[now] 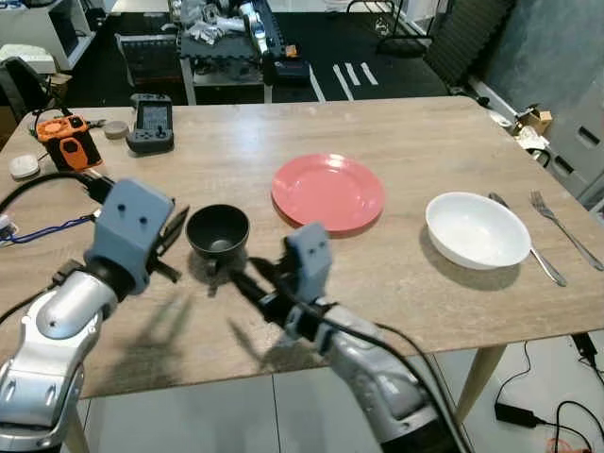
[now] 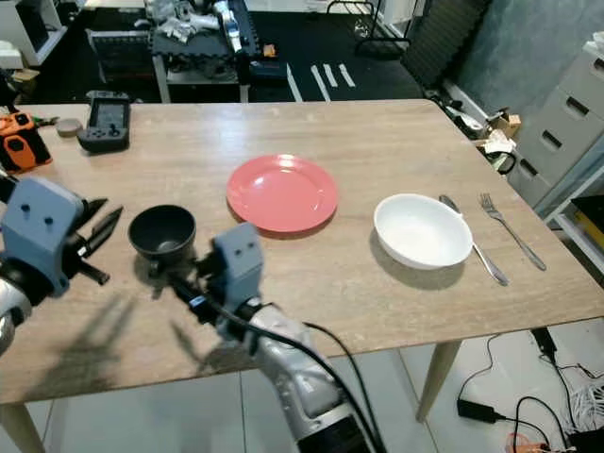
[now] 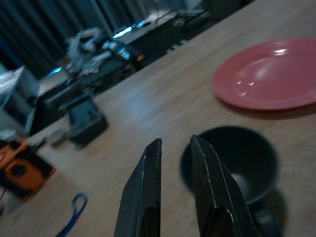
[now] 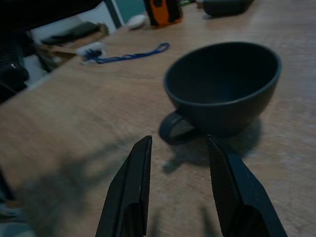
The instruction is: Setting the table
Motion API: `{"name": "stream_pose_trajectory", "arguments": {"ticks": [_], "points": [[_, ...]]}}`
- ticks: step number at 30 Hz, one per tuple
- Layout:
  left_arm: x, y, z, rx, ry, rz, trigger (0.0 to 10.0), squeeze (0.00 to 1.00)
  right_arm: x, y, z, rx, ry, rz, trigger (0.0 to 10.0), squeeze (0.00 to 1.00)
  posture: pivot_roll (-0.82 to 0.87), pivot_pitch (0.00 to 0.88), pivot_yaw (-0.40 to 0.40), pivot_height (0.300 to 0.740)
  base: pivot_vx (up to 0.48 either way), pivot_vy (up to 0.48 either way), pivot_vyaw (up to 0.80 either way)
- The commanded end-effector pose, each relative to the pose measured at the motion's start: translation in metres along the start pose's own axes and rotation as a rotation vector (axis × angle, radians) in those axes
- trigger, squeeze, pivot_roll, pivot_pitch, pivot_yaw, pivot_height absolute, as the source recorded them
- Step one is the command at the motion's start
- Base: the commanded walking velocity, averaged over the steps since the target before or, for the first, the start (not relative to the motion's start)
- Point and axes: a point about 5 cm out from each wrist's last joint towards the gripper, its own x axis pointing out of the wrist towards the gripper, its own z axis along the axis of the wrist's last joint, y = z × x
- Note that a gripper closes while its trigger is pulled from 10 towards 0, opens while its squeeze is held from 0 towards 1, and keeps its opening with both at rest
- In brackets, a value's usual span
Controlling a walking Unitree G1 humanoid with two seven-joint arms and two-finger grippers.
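Your black cup [image 1: 218, 232] sits about midway back on the counter, handle at 6 o'clock; right gripper [image 4: 177, 148] faces it, jaws parted, empty; left gripper [image 3: 175, 148] at 9, jaws slightly apart, empty

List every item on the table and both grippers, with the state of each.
Cup: upright, empty, free on the table.
Plate: flat, empty.
Bowl: upright, empty.
Spoon: flat, right of the bowl.
Fork: flat, beyond the spoon.
Left gripper: open, beside the cup.
Right gripper: open, facing the handle.
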Motion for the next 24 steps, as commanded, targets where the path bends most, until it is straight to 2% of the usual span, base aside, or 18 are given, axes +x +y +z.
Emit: {"name": "stream_pose_trajectory", "arguments": {"ticks": [1, 2, 3, 4, 5, 7, 10, 13, 14, 17, 19, 20, 21, 24], "points": [[-0.006, 0.017, -0.019, 0.015, 0.105, 0.101, 10.0, 0.0, 0.005, 0.006, 0.004, -0.013, -0.021, 0.006, 10.0, 0.0, 0.09, 0.047, 0.025, 0.74, 0.0, 0.0, 0.0], [-0.006, 0.017, -0.019, 0.015, 0.105, 0.101, 10.0, 0.0, 0.005, 0.006, 0.004, -0.013, -0.021, 0.006, 10.0, 0.0, 0.09, 0.047, 0.025, 0.74, 0.0, 0.0, 0.0], [-0.011, 0.035, -0.029, 0.034, 0.165, 0.206, 10.0, 0.0, 0.005, 0.006, 0.007, -0.013, -0.04, -0.007, 10.0, 0.0, 0.09, 0.056, 0.017, 0.74, 0.0, 0.0, 0.0], [-0.013, 0.045, -0.033, 0.028, 0.185, 0.254, 10.0, 0.0, 0.004, 0.004, 0.008, -0.016, -0.045, -0.023, 10.0, 0.0, 0.09, 0.056, 0.017, 0.74, 0.0, 0.0, 0.0], [-0.013, 0.045, -0.033, 0.028, 0.185, 0.254, 10.0, 0.0, 0.004, 0.004, 0.008, -0.016, -0.045, -0.023, 10.0, 0.0, 0.09, 0.056, 0.017, 0.74, 0.0, 0.0, 0.0], [-0.016, 0.064, -0.043, 0.032, 0.23, 0.337, 10.0, 0.0, 0.001, -0.003, 0.011, -0.025, -0.06, -0.065, 10.0, 0.0, 0.08, 0.064, 0.011, 0.74, 0.0, 0.0, 0.0], [-0.014, 0.077, -0.055, 0.033, 0.284, 0.354, 10.0, 0.0, -0.003, -0.013, 0.019, -0.03, -0.088, -0.105, 10.0, 0.0, 0.08, 0.072, 0.006, 0.74, 0.0, 0.0, 0.0], [-0.011, 0.078, -0.06, 0.02, 0.309, 0.328, 10.0, 0.0, -0.006, -0.017, 0.023, -0.05, -0.101, -0.127, 10.0, 0.0, 0.06, 0.08, 0.012, 0.74, 0.0, 0.0, 0.0], [-0.007, 0.075, -0.064, 0.027, 0.333, 0.308, 10.0, 0.0, -0.007, -0.028, 0.023, -0.086, -0.102, -0.212, 10.0, 0.0, 0.06, 0.08, 0.013, 0.74, 0.0, 0.0, 0.0], [-0.004, 0.072, -0.064, 0.022, 0.329, 0.3, 10.0, 0.0, -0.007, -0.034, 0.022, -0.075, -0.097, -0.258, 10.0, 0.0, 0.06, 0.087, 0.015, 0.74, 0.0, 0.0, 0.0], [0.001, 0.061, -0.062, 0.016, 0.31, 0.277, 10.0, 0.0, -0.005, -0.047, 0.024, -0.094, -0.097, -0.368, 10.0, 0.0, 0.06, 0.087, 0.015, 0.74, 0.0, 0.0, 0.0], [0.001, 0.061, -0.062, 0.016, 0.31, 0.277, 10.0, 0.0, -0.005, -0.047, 0.024, -0.094, -0.097, -0.368, 10.0, 0.0, 0.06, 0.087, 0.015, 0.74, 0.0, 0.0, 0.0], [0.004, 0.051, -0.058, 0.01, 0.271, 0.249, 10.0, 0.0, -0.005, -0.061, 0.029, -0.12, -0.107, -0.491, 10.0, 0.0, 0.06, 0.094, 0.007, 0.74, 0.0, 0.0, 0.0], [0.006, 0.046, -0.051, -0.012, 0.228, 0.233, 10.0, 0.0, -0.005, -0.069, 0.033, -0.132, -0.115, -0.546, 10.0, 0.0, 0.06, 0.096, 0.005, 0.74, 0.0, 0.0, 0.0]]}}
